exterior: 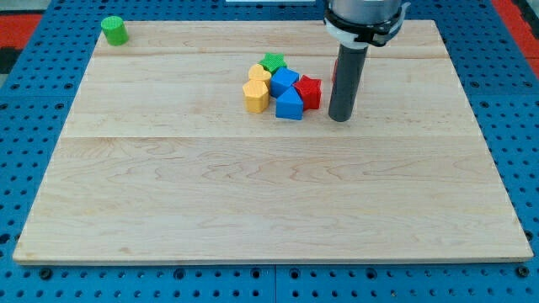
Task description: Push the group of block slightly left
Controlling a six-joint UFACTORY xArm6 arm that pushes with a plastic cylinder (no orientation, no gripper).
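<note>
Pincer-less, my tip [339, 118] half hides a red block [335, 71] beside the cluster.

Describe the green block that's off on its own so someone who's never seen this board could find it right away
Start at the wooden board and go to its corner at the view's top left. There stands a green cylinder, alone at the edge. Unlike the green star block, which sits packed into the cluster near the board's middle beside my tip, this one is round and has no neighbours.
</note>
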